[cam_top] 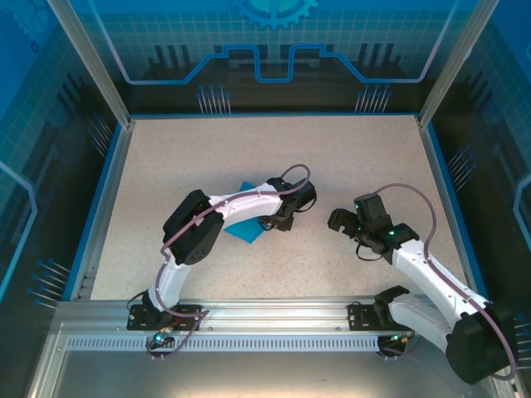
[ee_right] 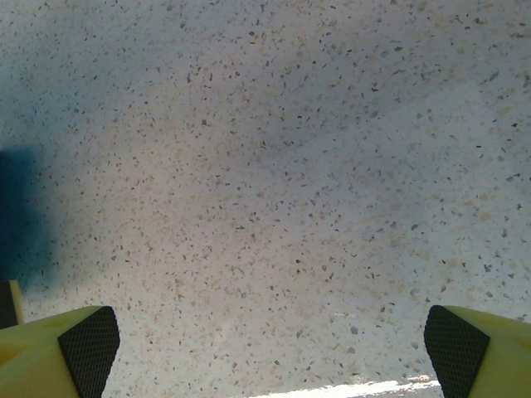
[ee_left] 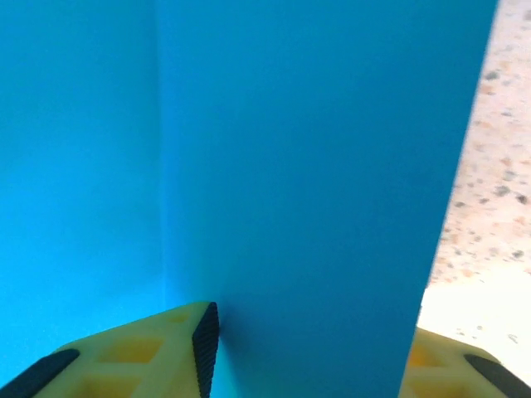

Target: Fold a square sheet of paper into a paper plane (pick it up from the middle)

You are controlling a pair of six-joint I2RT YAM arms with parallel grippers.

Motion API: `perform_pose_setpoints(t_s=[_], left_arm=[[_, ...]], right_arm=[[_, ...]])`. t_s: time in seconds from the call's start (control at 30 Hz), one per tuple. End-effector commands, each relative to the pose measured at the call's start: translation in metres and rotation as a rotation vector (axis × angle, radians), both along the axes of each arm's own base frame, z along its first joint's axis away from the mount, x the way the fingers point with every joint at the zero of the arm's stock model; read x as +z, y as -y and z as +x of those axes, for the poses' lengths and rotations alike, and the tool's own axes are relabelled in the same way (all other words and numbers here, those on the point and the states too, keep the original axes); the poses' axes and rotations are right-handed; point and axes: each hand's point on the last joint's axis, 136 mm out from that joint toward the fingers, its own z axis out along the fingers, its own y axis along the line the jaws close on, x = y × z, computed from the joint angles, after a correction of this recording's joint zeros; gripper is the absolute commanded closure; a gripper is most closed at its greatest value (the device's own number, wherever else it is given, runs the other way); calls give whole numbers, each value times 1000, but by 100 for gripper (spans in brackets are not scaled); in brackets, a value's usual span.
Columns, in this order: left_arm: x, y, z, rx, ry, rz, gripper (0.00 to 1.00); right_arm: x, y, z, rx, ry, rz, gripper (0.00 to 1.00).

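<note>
right gripper [ee_right: 274, 352]: fingers spread wide, nothing between them, hovering over bare speckled table [cam_top: 249, 149], well right of the paper.
left gripper [ee_left: 336, 352]: low over the sheet, fingers parted partway with teal paper running through the gap; the left pad [ee_left: 206, 336] sits right at the paper, contact hard to call from this close.
sheet of paper [cam_top: 239, 231]: on the table near the middle, its right part raised over the left gripper's right finger, mostly under the left arm, one corner poking out on either side of it.
done: at least one fold is in, judging by the straight crease [ee_left: 162, 166] running up the sheet.
left: no pointed dart shape yet; nose folds, wing folds and the centre fold look outstanding, so early to mid task.
top view adds: where both arms sit, and the gap between the right gripper and the paper.
left wrist adds: the crease and the paper's straight right edge against the table.
right wrist adds: a dark bluish patch at the far left, part of the paper.
</note>
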Motion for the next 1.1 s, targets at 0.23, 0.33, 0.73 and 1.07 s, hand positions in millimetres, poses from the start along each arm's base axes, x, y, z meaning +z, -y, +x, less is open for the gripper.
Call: perform_pose_setpoints(t_s=[0.23, 0.33, 0.73, 1.07], left_arm=[[16, 32, -6, -22, -51, -181, 47], [40, 40, -7, -44, -35, -262, 43], [88, 24, -9, -53, 29, -398, 37], [92, -11, -8, -6, 62, -394, 36]], right_arm=[[-3, 2, -6, -10, -27, 23, 1], [-2, -2, -5, 10, -24, 37, 1], [14, -65, 4, 248, 45, 249, 3], [-1, -150, 5, 403, -25, 331, 5]])
